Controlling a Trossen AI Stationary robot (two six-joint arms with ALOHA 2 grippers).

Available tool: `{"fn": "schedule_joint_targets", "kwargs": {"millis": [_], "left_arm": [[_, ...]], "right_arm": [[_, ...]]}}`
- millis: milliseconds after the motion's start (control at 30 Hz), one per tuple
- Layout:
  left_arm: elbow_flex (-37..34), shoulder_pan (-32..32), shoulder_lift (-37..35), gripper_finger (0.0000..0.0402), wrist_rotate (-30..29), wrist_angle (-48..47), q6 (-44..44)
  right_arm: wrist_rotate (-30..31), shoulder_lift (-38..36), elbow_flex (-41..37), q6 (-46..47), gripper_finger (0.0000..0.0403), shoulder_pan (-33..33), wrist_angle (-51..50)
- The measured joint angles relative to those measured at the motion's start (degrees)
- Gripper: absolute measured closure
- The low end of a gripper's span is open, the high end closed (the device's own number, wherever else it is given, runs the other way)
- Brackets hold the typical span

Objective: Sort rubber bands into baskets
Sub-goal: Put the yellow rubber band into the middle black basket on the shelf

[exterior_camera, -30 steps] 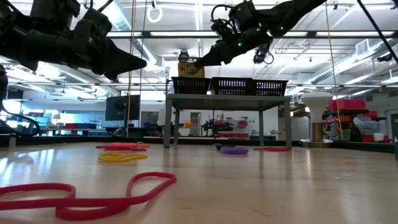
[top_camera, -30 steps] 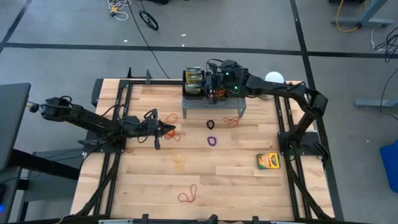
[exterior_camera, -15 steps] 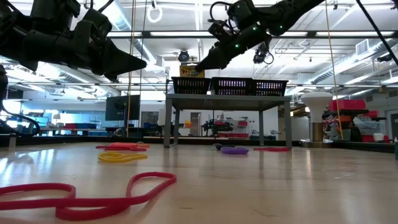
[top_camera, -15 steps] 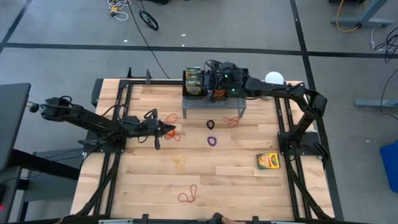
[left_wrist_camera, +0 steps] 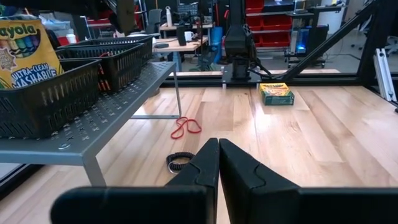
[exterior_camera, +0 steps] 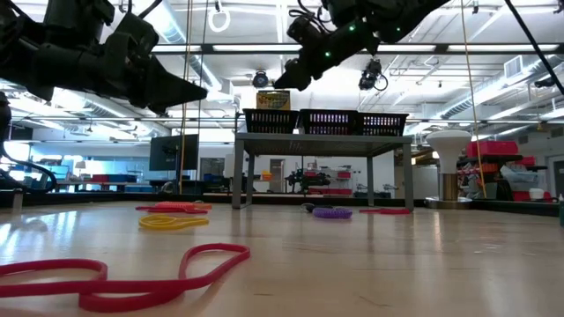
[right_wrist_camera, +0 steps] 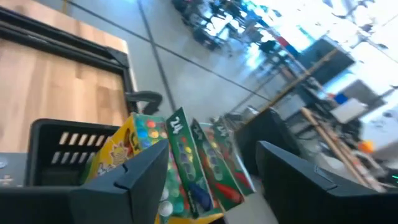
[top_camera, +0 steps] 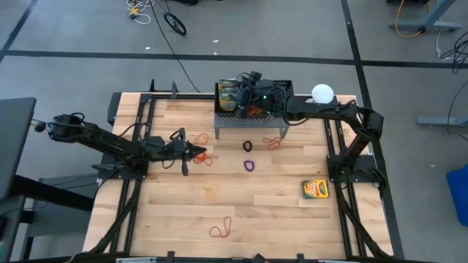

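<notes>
Rubber bands lie loose on the wooden table: a red one (top_camera: 221,230) near the front, a purple one (top_camera: 250,165), a black one (top_camera: 248,146) and orange ones (top_camera: 199,139) toward the middle. Three black mesh baskets (exterior_camera: 328,121) stand in a row on a grey perforated stand (top_camera: 252,123). The left basket (right_wrist_camera: 56,155) holds upright crayon boxes (right_wrist_camera: 186,168). My right gripper (right_wrist_camera: 211,152) hangs open just above those boxes, one finger on either side and apart from them. My left gripper (left_wrist_camera: 217,162) is shut on nothing and points level over the table's left part (top_camera: 205,153).
Another crayon box (top_camera: 316,189) lies flat on the table's right side. A yellow band (exterior_camera: 172,222) and a red band (exterior_camera: 176,208) lie left of the stand's legs. A white round lamp (top_camera: 322,93) stands at the far right. Black frame rails run along the table edges.
My right gripper has risen but stayed over the left basket, tipping up from a downward slant toward level. Its fingertip, which was at the top of a crayon box, now stands clear above it. The box stays in the basket.
</notes>
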Motion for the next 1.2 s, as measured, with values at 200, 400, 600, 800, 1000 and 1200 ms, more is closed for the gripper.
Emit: {"fn": "schedule_joint_targets", "kwargs": {"millis": [200,400,600,800,1000,1200], "left_arm": [[0.0,0.0,0.0,0.0387,0.7,-0.3,0.3],[0.0,0.0,0.0,0.0387,3.4,-1.7,-0.3],[0.0,-1.8,0.0,0.0387,2.5,-7.4,-1.1],[0.0,-8.9,1.1,0.0387,-3.0,-11.4,-1.7],[2.6,-14.6,6.0,0.0386,-9.3,-17.8,-6.8],[10.0,-18.7,15.2,0.0361,-9.4,-26.2,-9.9]], "right_arm": [[11.6,-1.3,0.0,-2.3,0.0158,5.1,-0.8],[20.0,-3.7,0.0,1.1,0.0240,12.0,-7.6],[19.5,-4.0,0.0,11.9,0.0376,18.3,-20.3],[15.8,-3.9,-0.1,23.7,0.0392,26.4,-29.7],[14.2,-3.8,-10.5,27.1,0.0396,35.2,-15.4],[16.5,-3.8,-24.4,32.2,0.0398,40.9,3.2]]}}
